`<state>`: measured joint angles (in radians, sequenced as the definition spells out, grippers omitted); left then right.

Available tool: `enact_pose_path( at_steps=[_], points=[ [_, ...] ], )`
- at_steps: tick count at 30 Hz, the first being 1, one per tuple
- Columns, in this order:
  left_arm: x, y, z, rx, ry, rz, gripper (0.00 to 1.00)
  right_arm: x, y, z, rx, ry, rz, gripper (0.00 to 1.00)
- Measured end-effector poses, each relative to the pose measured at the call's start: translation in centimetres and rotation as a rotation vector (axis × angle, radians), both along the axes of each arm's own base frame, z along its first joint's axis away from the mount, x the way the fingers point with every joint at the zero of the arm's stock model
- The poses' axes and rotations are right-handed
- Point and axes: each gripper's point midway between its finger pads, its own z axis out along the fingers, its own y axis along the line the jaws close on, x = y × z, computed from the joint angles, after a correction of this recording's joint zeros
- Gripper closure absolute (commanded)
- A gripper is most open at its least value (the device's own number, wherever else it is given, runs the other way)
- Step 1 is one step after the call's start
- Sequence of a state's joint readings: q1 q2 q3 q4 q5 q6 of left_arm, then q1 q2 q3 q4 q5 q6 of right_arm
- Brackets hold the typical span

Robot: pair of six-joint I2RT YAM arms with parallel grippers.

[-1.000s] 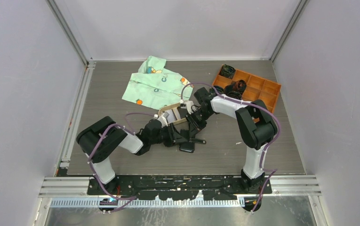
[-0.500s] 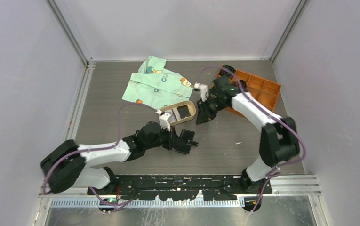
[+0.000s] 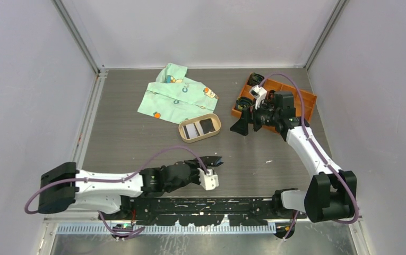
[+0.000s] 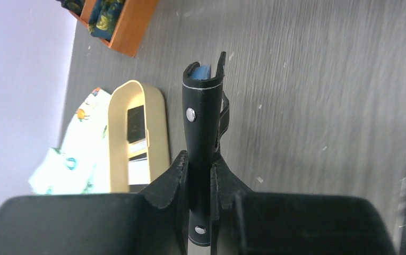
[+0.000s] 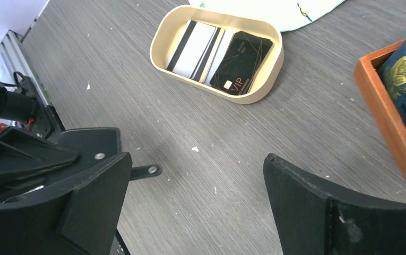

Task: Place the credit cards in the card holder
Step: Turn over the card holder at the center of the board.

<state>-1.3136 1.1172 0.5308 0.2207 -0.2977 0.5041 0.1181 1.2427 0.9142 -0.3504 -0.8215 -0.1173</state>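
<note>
Near the front edge of the table, the left gripper (image 4: 200, 170) has its fingers clamped on the folded black card holder (image 4: 203, 106), which projects edge-on from between them. Further back, the credit cards (image 5: 195, 45) lie flat inside the tan oval tray (image 5: 216, 86), whitish ones beside a black one. The right gripper (image 3: 241, 126) hangs between this tray and the orange compartment box (image 3: 301, 99), its fingers spread wide apart and holding nothing.

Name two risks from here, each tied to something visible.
1. The left fingers pinch the card holder by one end only; it might twist or slip when a card is pushed in.
2. The cards lie flat, overlapping, inside the walled tray; the open right fingers may take two or shove it.
</note>
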Motion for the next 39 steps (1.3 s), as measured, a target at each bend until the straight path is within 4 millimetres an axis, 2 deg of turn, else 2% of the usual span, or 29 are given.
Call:
enact_pose_path(
  at_steps=[3, 7, 11, 13, 14, 15, 17, 19, 20, 23, 28, 30, 35, 37, 39],
  points=[
    [0.8, -0.2, -2.2, 0.165, -0.127, -0.048, 1.0, 0.0, 0.1, -0.7, 0.033, 0.032, -0.007, 0.01],
    [1.7, -0.8, -4.5, 0.314, -0.253, -0.1, 1.0, 0.2, 0.4, -0.3, 0.055, 0.019, 0.001, 0.01],
    [1.8, -1.4, -6.7, 0.408, -0.304, -0.141, 1.0, 0.3, 0.7, -0.3, 0.069, 0.024, 0.011, 0.0],
    [1.6, -1.5, -8.3, 0.459, -0.312, -0.158, 0.96, 0.3, 0.7, -0.5, 0.071, 0.036, 0.014, 0.0],
    [1.4, -1.5, -9.0, 0.481, -0.316, -0.165, 0.86, 0.3, 0.7, -0.6, 0.072, 0.04, 0.015, 0.01],
    [1.3, -1.5, -9.8, 0.504, -0.322, -0.17, 0.71, 0.3, 0.8, -0.7, 0.074, 0.044, 0.018, 0.01],
    [0.9, -1.8, -10.3, 0.519, -0.336, -0.171, 0.54, 0.2, 0.9, -0.8, 0.079, 0.052, 0.026, 0.0],
    [0.3, -1.8, -10.8, 0.522, -0.321, -0.181, 0.25, 0.1, 1.0, -1.1, 0.083, 0.064, 0.033, 0.0],
    [0.0, -1.8, -11.0, 0.522, -0.308, -0.182, 0.19, 0.1, 1.0, -1.2, 0.083, 0.072, 0.034, 0.0],
    [-0.1, -2.7, -9.6, 0.448, -0.278, -0.145, 0.12, -0.1, 1.1, -1.6, 0.078, 0.087, 0.042, 0.0],
    [-1.2, -1.7, -8.8, 0.382, -0.149, -0.111, 0.04, -0.4, 1.5, -1.8, 0.063, 0.067, 0.07, 0.0],
    [-1.6, -1.4, -7.5, 0.325, -0.101, -0.091, 0.02, -0.7, 1.8, -1.9, 0.05, 0.055, 0.095, 0.01],
    [-3.2, -0.7, -2.4, 0.05, 0.07, -0.039, 0.0, -2.0, 2.6, -2.7, 0.012, 0.039, 0.172, 0.01],
    [-3.7, 0.0, -1.1, -0.068, 0.148, 0.001, 0.02, -2.5, 3.1, -3.4, -0.005, 0.045, 0.211, 0.08],
    [-3.9, 1.1, -0.6, -0.173, 0.241, 0.04, 0.07, -3.0, 3.6, -4.2, -0.02, 0.058, 0.253, 0.23]
  ],
)
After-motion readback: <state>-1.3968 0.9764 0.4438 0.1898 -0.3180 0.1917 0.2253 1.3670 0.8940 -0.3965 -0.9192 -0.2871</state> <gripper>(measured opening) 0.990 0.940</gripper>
